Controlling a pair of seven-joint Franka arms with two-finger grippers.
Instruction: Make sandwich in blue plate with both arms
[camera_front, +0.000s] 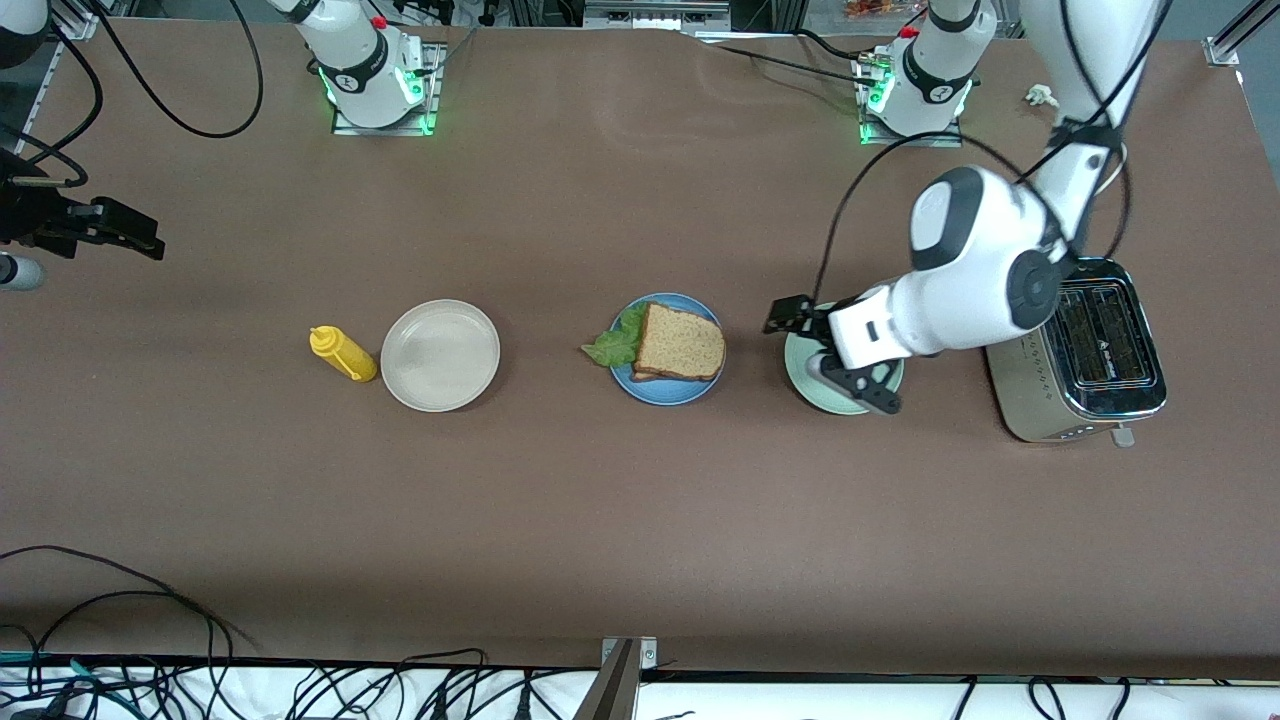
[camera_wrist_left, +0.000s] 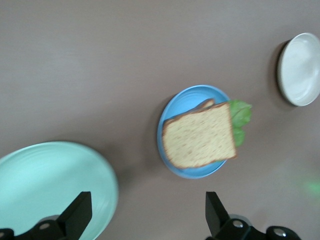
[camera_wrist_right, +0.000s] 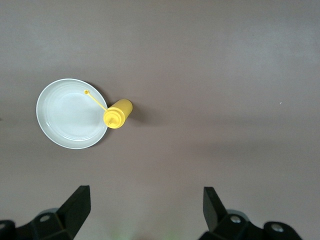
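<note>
Sandwich (camera_front: 680, 345) sits assembled on the blue plate (camera_front: 665, 391), mid-table, lettuce (camera_front: 615, 343) sticking out toward the right arm's end (lower slice mostly hidden, only a corner shows in the left wrist view). Left gripper (camera_front: 838, 352) hangs over the pale green plate (camera_front: 848, 402), fingers spread, nothing held; it covers most of that plate. Right gripper (camera_front: 110, 228) waits at the table edge, partly cut off, fingers apart and empty. Toaster (camera_front: 1085, 350) partly masked by the left arm.

Sandwich (camera_front: 678, 343) on the middle plate (camera_front: 668, 394) (plates (camera_front: 440, 355) (camera_front: 842, 400) flank it); toaster (camera_front: 1085, 350) at left arm's end.
</note>
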